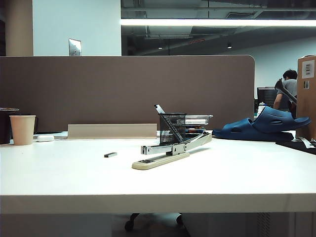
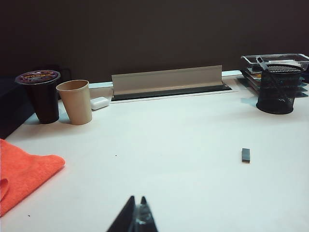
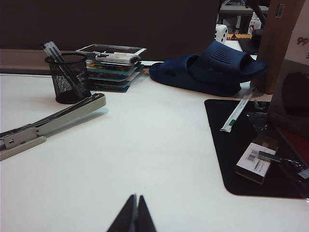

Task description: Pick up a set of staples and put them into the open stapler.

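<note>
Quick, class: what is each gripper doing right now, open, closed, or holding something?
Left gripper: closed, holding nothing, above bare table.
Right gripper: closed, holding nothing, above bare table.

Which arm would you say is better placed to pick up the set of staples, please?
Probably left. The set of staples lies on the table ahead of the shut left gripper; the right gripper, also shut, faces the stapler with no staples in view.

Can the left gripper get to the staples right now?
Probably yes. The staples lie alone on bare table, with nothing between them and the left gripper. That gripper is shut and would have to open first. The cups and orange cloth sit off to the other side.
</note>
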`<action>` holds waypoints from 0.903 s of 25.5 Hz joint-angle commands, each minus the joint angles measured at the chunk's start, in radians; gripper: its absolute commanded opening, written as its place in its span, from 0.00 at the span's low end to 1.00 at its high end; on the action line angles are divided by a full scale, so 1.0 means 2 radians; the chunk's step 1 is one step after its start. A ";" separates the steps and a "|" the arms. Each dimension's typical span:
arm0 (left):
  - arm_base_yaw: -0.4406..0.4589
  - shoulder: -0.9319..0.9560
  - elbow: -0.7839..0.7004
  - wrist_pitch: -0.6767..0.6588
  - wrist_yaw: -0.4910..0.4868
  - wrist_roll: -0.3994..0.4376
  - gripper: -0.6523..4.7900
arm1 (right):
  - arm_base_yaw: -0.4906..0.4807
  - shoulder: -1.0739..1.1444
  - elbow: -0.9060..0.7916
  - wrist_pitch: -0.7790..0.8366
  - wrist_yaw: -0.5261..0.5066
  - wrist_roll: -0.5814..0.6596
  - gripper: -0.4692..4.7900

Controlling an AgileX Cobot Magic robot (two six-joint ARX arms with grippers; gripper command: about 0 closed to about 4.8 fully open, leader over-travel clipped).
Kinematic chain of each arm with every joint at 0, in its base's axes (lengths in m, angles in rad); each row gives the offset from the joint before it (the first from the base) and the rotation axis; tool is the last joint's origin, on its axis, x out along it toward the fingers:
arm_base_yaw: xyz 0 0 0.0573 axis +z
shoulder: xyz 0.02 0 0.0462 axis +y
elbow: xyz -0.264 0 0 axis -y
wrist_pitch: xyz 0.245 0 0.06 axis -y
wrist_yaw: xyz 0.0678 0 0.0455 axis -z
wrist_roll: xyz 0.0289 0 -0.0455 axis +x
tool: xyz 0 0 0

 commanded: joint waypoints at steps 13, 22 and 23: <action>0.001 0.000 0.001 0.006 0.000 0.000 0.11 | 0.001 -0.003 -0.002 0.037 0.001 -0.001 0.08; 0.001 0.000 0.002 0.009 0.000 0.000 0.11 | 0.001 -0.003 -0.002 0.037 0.001 -0.001 0.08; 0.001 0.000 0.002 0.011 0.000 0.000 0.11 | 0.001 -0.003 -0.002 0.037 0.001 -0.001 0.08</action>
